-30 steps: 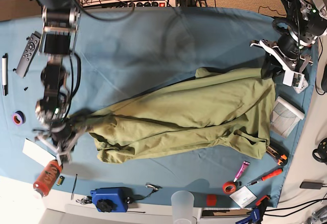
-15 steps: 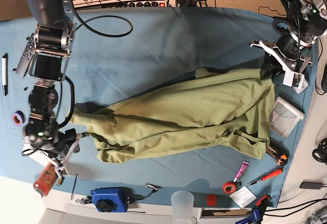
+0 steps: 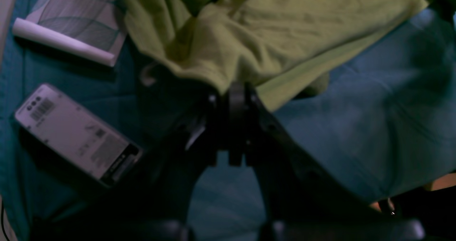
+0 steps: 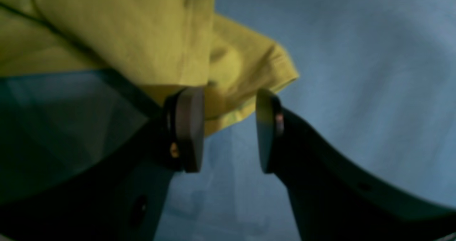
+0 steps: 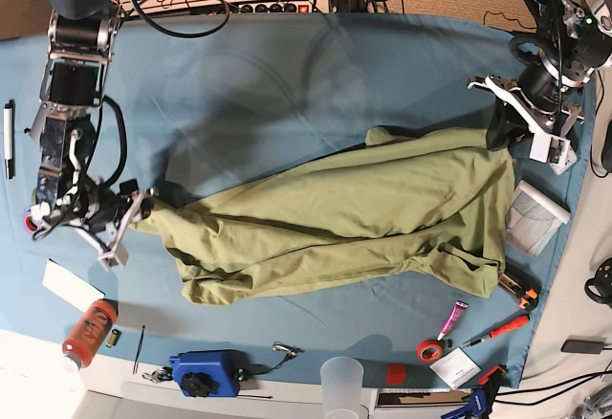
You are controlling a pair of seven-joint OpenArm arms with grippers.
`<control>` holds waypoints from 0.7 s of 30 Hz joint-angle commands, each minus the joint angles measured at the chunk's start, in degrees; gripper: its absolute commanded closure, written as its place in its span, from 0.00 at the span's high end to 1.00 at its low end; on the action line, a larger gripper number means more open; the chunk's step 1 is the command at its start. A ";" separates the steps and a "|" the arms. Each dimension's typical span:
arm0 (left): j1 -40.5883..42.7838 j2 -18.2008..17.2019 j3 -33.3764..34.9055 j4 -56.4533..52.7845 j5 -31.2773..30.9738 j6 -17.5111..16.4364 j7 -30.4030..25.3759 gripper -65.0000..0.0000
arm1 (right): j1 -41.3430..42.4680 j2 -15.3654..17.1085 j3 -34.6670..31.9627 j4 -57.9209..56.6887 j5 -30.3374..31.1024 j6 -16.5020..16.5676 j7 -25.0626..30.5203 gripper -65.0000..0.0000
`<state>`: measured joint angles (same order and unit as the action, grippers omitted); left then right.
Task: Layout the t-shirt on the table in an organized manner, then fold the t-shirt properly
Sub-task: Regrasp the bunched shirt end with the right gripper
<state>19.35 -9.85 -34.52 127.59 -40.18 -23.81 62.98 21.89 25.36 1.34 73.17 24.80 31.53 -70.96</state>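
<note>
The olive-green t-shirt lies crumpled lengthwise across the light-blue table. My left gripper is shut on the shirt's far right corner; in the left wrist view the closed jaws of the left gripper pinch the cloth edge of the t-shirt. My right gripper stands open at the shirt's left end. In the right wrist view the right gripper has its pads apart, with a corner of the t-shirt lying just beyond them on the table.
A remote, a pen and a tape roll lie at the left edge. Along the near edge are an orange bottle, a blue device and a cup. Rolled paper and a white box sit by the left gripper.
My right gripper has opened and let go of the shirt's left end, then moved toward the far side. The cloth end now rests on the table. The left arm has not moved.
</note>
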 commanded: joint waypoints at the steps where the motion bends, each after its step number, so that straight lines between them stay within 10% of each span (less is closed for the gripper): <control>1: -0.15 -0.48 -0.15 0.90 -0.98 -0.04 -1.42 0.00 | 0.81 0.59 0.15 0.96 0.44 -0.02 1.81 0.37; 5: -0.15 -0.48 -0.15 0.90 -0.98 -0.04 -1.46 0.00 | -1.77 -0.87 0.11 0.96 -1.95 -0.07 7.43 0.35; 10: -0.13 -0.48 -0.15 0.90 -1.01 -0.04 -1.44 0.00 | -2.19 -3.21 0.11 0.96 -6.36 -1.73 11.82 0.00; 21: -0.13 -0.48 -0.15 0.90 -1.03 -0.04 -1.27 0.00 | 3.69 -4.24 0.11 0.96 -17.40 -8.13 20.55 0.00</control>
<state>19.35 -9.87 -34.52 127.59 -40.18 -23.81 62.98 23.79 20.32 1.17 73.10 7.46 23.73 -51.66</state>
